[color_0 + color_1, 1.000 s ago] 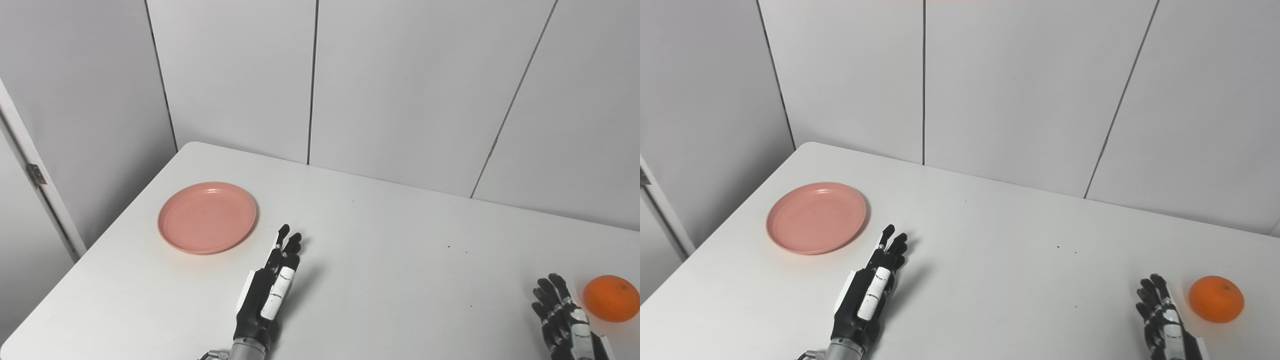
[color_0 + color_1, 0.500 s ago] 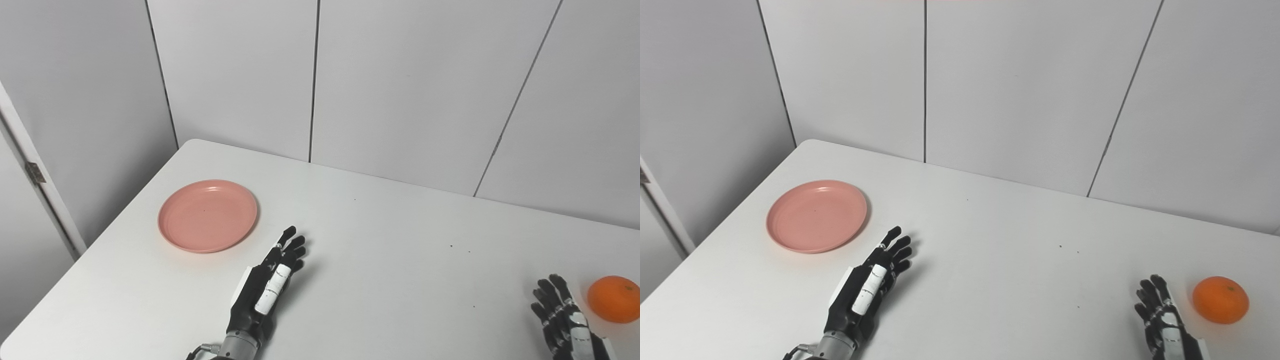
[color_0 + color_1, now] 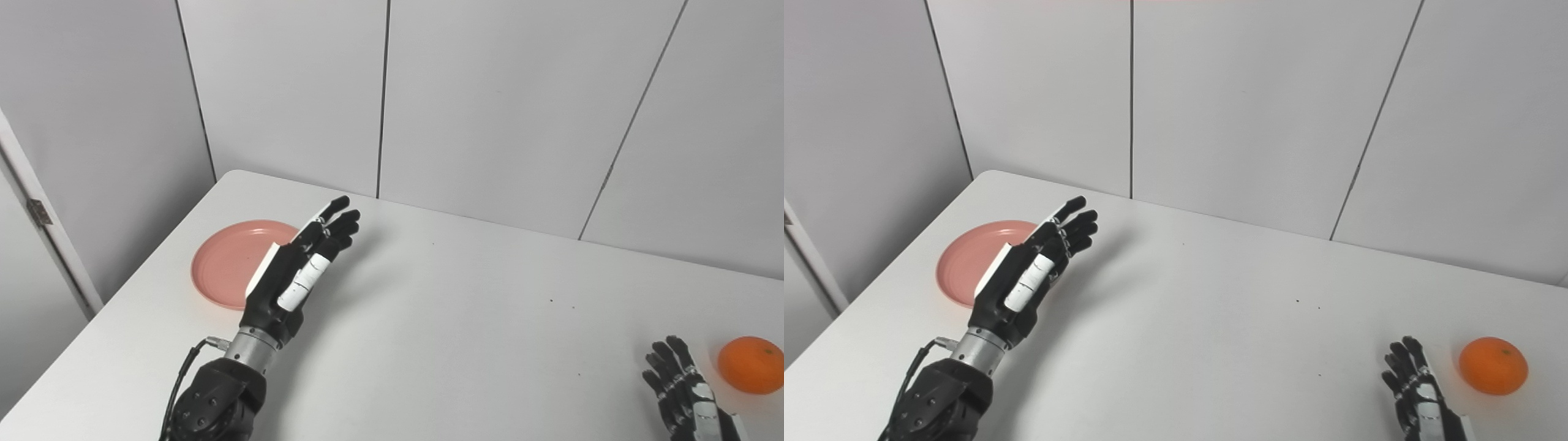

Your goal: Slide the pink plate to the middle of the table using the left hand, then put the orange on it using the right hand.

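Two robot hands show over the white surface (image 3: 465,318). One is the left robot hand (image 3: 298,269), which is lifted up off the surface with its fingers (image 3: 335,222) straight and a little apart, holding nothing. Its palm side faces the right. It hangs in front of the right part of the pink plate (image 3: 223,266), so that part of the plate is hidden behind it. The robot hand does not touch the plate, and its shadow falls on the surface to the right of it. The pink plate lies flat near the far left corner of the surface, well away from the middle. It has nothing on it. On the other side, the right robot hand (image 3: 1418,398) sits low at the bottom edge of the view, with its fingers loose and apart, holding nothing too. The orange (image 3: 1493,365) rests on the surface just beside that robot hand, on its right side, not touching it. Grey wall panels (image 3: 490,104) stand behind the surface.
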You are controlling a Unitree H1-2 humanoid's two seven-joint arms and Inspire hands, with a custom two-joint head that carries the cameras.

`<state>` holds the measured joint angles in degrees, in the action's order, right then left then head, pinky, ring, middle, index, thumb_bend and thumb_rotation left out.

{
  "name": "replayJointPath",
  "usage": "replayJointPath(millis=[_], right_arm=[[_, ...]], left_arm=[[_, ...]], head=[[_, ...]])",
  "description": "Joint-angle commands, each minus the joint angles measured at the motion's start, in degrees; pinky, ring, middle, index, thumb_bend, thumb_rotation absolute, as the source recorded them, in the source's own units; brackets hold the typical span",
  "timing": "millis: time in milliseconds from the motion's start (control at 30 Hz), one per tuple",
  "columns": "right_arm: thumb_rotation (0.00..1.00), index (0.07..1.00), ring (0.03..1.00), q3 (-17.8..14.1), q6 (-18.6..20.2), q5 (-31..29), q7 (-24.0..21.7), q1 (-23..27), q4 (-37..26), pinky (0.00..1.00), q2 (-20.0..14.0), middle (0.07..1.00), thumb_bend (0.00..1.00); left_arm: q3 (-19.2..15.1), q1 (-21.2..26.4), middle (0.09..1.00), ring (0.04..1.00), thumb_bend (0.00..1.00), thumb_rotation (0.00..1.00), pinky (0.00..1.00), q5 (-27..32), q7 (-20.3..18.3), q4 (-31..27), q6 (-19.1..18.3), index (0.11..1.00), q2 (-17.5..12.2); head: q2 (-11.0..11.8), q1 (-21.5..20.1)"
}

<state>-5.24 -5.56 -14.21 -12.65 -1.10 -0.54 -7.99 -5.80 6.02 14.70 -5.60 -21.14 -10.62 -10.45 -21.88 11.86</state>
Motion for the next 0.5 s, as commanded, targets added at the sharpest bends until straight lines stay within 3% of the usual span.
replayJointPath(millis=[0, 300, 467], right_arm=[[0.94, 0.949, 0.948, 1.6, 0.4, -0.4, 0.0, -5.4, 4.7, 0.95, 3.0, 0.938, 0.82], [0.94, 0.953, 0.95, 1.7, 0.8, -0.5, -0.2, -5.5, 4.8, 0.96, 2.8, 0.941, 0.82], [0.93, 0.953, 0.947, 1.7, 0.8, -0.3, 0.0, -5.5, 5.0, 0.96, 2.8, 0.938, 0.82]], left_arm=[[-2.1, 3.9, 0.89, 0.9, 1.0, 0.73, 0.91, 2.5, -1.4, -0.9, 0.0, 0.91, -3.2], [-6.7, 10.8, 0.883, 0.925, 1.0, 0.68, 0.93, 5.4, -0.7, -1.1, -4.6, 0.914, -9.2], [-10.9, 13.6, 0.89, 0.932, 1.0, 0.72, 0.94, 8.7, -5.3, 8.4, 0.6, 0.94, -13.8]], head=[[0.0, -0.1], [-0.4, 0.1], [-0.5, 0.1]])
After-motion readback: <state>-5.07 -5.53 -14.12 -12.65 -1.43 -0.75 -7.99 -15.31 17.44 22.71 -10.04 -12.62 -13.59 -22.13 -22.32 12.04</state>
